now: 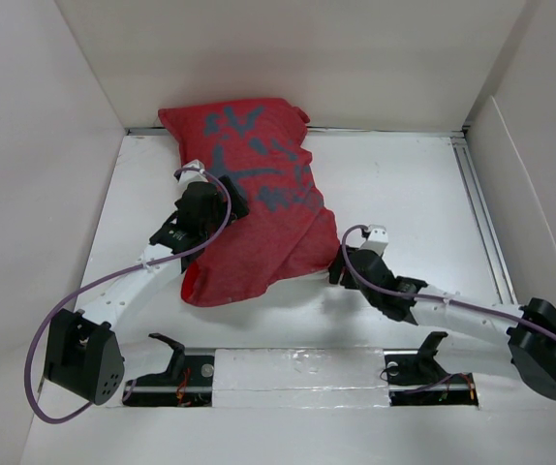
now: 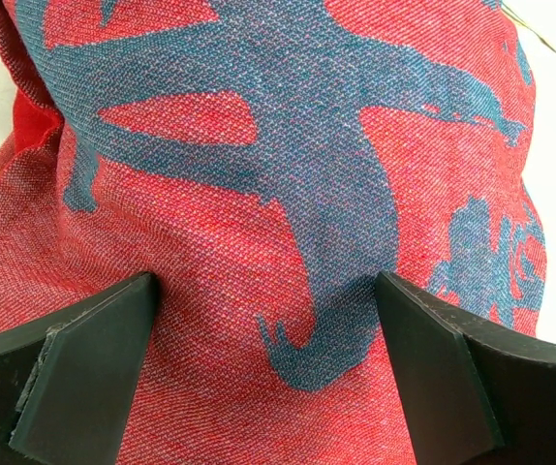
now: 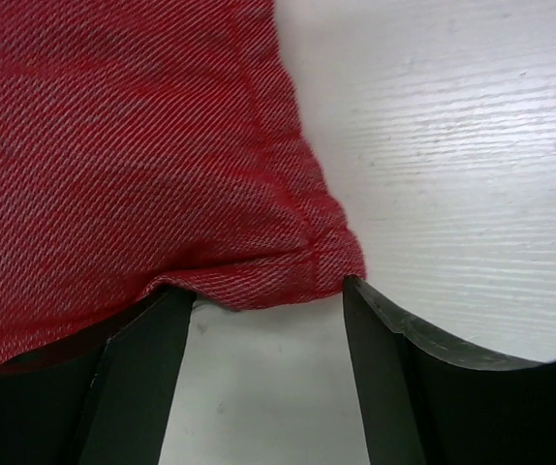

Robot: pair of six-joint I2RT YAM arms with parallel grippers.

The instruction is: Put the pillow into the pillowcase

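Can see the pillowcase at upper centre of the top view, dull red side with grey-blue marks up, plump at the far end, flatter toward the lower left. Cannot spot the pillow anywhere; going by the bulge, probably inside already. Find the left gripper unclenched, spread wide against the swollen fabric and pinching nothing; likely set there to steady the bulk or shove it deeper. Find the right gripper at the case's lower right corner, also released, hem just at its tips; seemingly lined up to catch that edge. Around, only white table, white walls and a rail at right. Nothing in either arm's way, but worth minding how close the case's far end sits to the back one.
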